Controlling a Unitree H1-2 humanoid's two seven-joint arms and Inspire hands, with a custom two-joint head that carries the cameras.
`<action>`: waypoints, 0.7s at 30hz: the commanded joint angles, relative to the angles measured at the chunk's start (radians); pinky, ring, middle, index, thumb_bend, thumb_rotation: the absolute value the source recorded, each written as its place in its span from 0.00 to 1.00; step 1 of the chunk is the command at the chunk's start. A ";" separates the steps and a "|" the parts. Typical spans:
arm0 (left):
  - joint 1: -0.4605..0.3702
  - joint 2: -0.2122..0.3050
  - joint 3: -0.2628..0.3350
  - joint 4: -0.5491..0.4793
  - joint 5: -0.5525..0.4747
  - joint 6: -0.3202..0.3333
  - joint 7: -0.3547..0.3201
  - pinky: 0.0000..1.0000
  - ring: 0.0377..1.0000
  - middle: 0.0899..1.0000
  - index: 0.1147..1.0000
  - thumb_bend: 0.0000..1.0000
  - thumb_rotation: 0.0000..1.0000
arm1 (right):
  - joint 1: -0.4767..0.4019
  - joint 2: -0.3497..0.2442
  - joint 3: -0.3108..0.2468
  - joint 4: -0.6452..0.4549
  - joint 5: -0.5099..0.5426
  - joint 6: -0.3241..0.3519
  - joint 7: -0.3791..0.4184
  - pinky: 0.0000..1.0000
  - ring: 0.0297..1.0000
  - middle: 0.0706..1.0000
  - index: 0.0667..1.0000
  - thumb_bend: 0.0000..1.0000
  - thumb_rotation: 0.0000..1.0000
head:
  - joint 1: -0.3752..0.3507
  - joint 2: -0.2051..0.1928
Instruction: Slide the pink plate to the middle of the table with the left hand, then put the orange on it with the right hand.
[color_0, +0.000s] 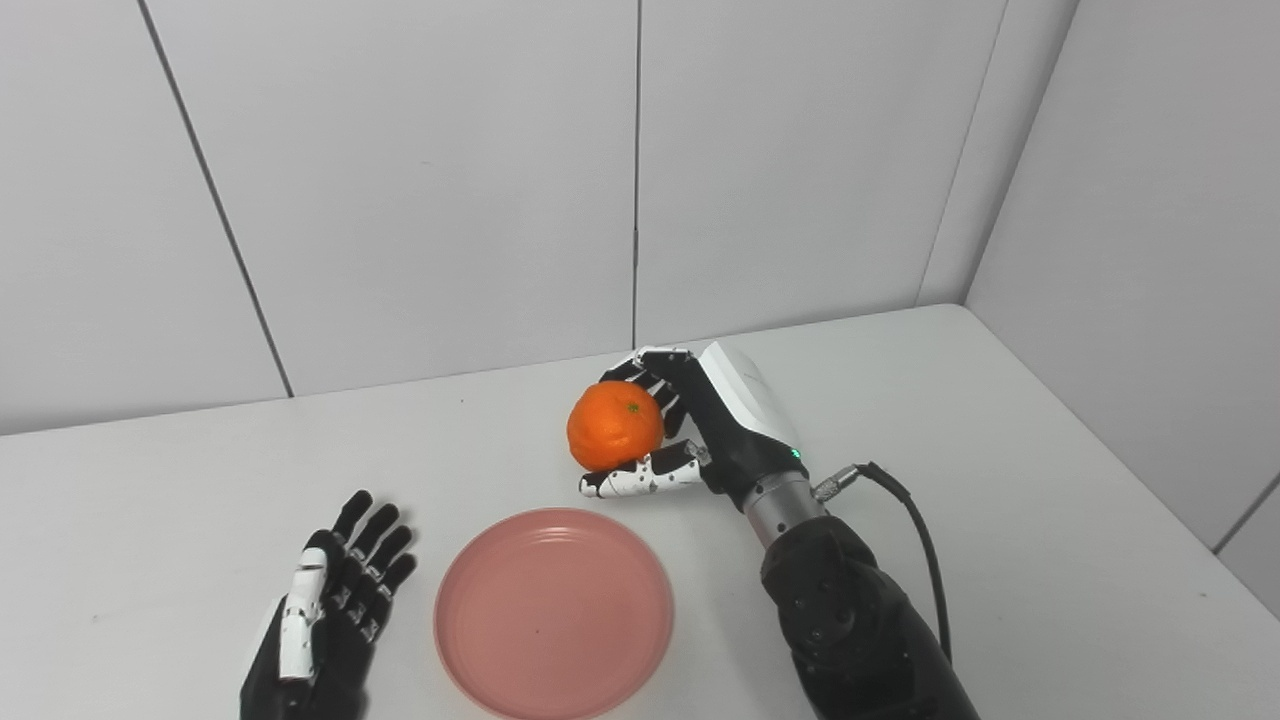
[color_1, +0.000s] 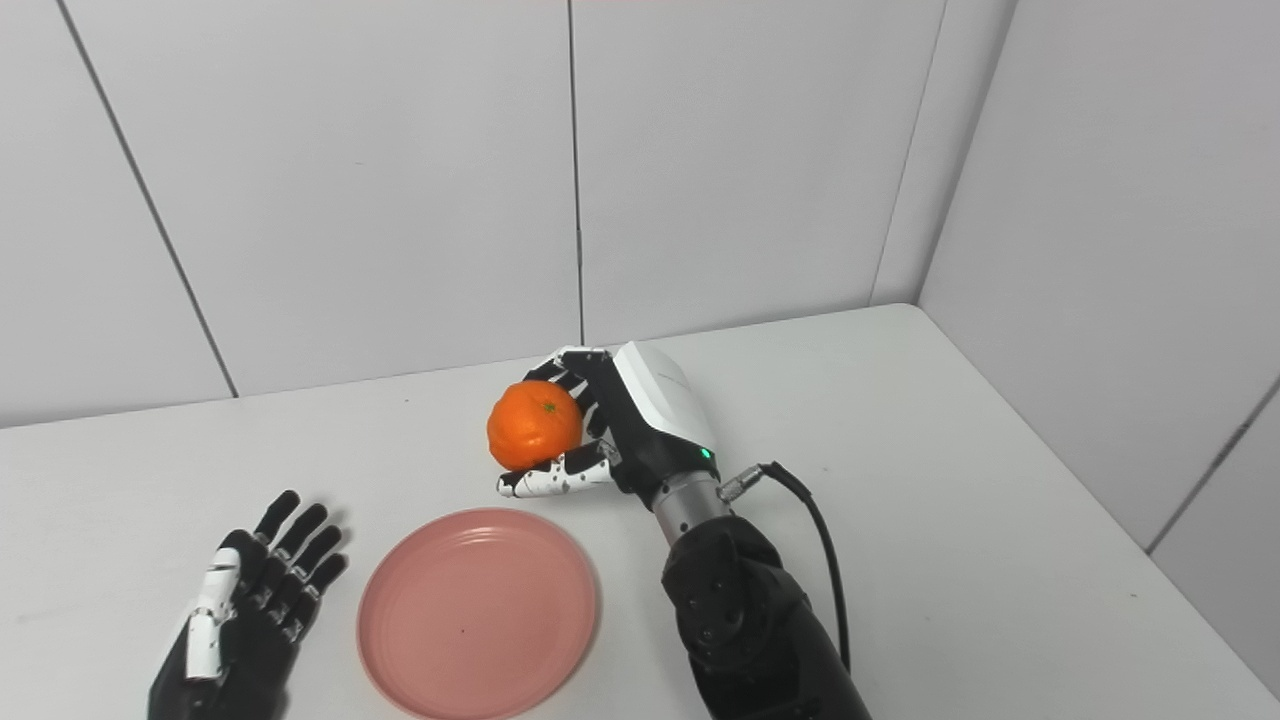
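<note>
A round pink plate (color_0: 553, 612) lies flat near the table's front edge, around the middle, with nothing on it. My right hand (color_0: 690, 425) is shut on the orange (color_0: 614, 426), fingers behind it and thumb under it, holding it above the table just beyond the plate's far right rim. My left hand (color_0: 335, 600) is held on edge, thumb up, just left of the plate, open, fingers spread and pointing away, a small gap between it and the rim.
The white table (color_0: 1000, 480) runs back to white wall panels, with a side wall close along its right edge. A black cable (color_0: 915, 520) loops out from my right wrist.
</note>
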 joint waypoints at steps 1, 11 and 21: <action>0.017 -0.009 -0.012 -0.009 0.018 -0.004 0.011 0.95 0.93 0.93 0.92 0.37 1.00 | -0.029 0.012 0.021 -0.010 -0.023 -0.047 -0.035 0.34 0.41 0.46 0.45 0.51 0.14 | 0.021 0.003; 0.020 -0.057 -0.037 -0.036 0.074 0.007 0.059 0.92 0.91 0.91 0.90 0.39 1.00 | 0.014 0.038 0.106 0.060 -0.010 -0.109 -0.067 0.30 0.38 0.43 0.45 0.52 0.13 | 0.134 0.019; 0.021 -0.072 -0.060 -0.052 0.121 0.003 0.090 0.91 0.91 0.91 0.91 0.38 1.00 | 0.045 0.033 0.154 0.117 -0.015 -0.168 -0.092 0.31 0.37 0.43 0.45 0.52 0.13 | 0.185 0.040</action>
